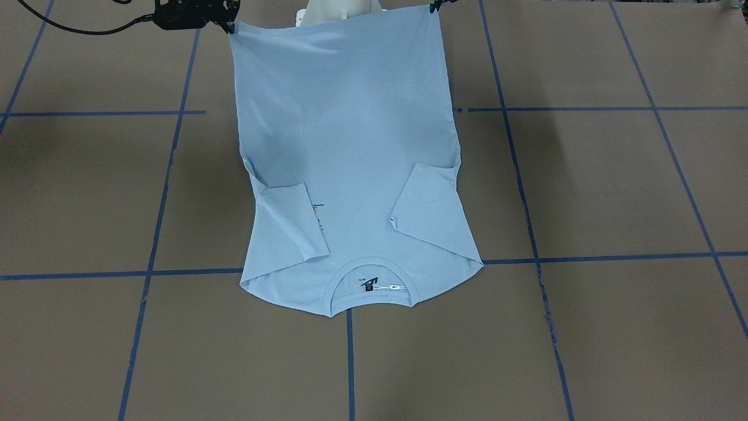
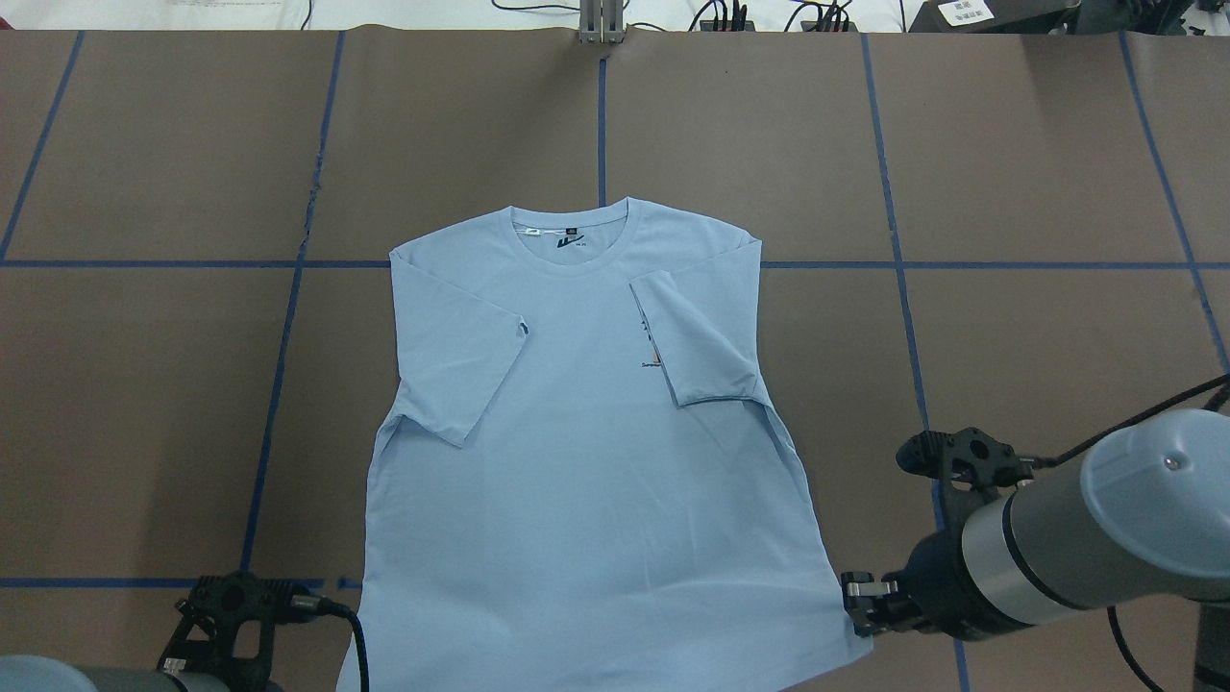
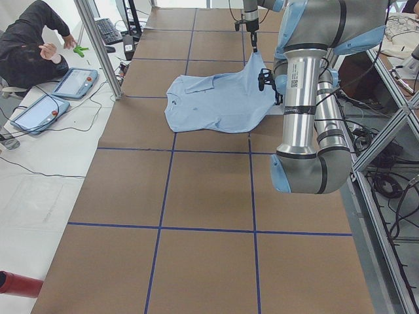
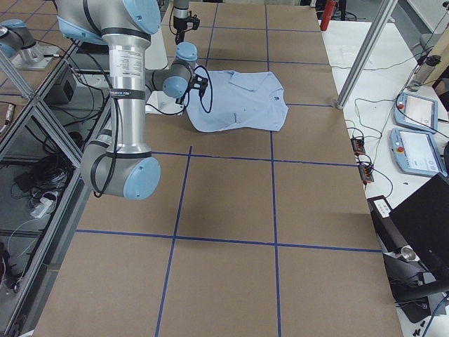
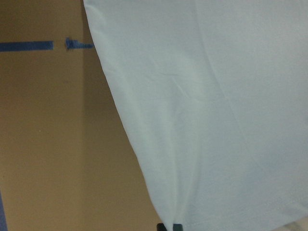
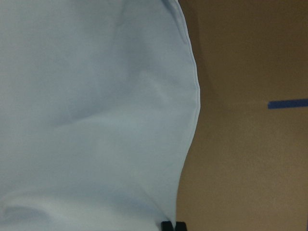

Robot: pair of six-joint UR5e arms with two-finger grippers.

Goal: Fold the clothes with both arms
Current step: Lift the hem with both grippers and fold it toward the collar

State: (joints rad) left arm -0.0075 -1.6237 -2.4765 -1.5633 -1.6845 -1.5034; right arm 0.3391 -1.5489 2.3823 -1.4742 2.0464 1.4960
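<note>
The light blue T-shirt [image 1: 350, 146] lies front up on the brown table, both short sleeves folded inward over the chest. Its collar [image 1: 369, 280] with the dark neck label points away from the robot. The right sleeve [image 2: 697, 336] partly covers the small orange chest print [image 2: 653, 360]. My left gripper [image 1: 435, 7] is shut on one bottom hem corner, and its fingertips pinch the cloth in the left wrist view [image 5: 169, 226]. My right gripper [image 2: 858, 601] is shut on the other hem corner [image 6: 172, 226]. The hem edge is raised off the table while the chest rests flat.
Blue tape lines [image 2: 601, 125] divide the table [image 2: 1009, 336] into squares. The white pedestal base [image 1: 339, 11] stands behind the hem. A seated person [image 3: 29, 42] and teach pendants [image 3: 72, 82] are beyond the far table side, with cables along that edge.
</note>
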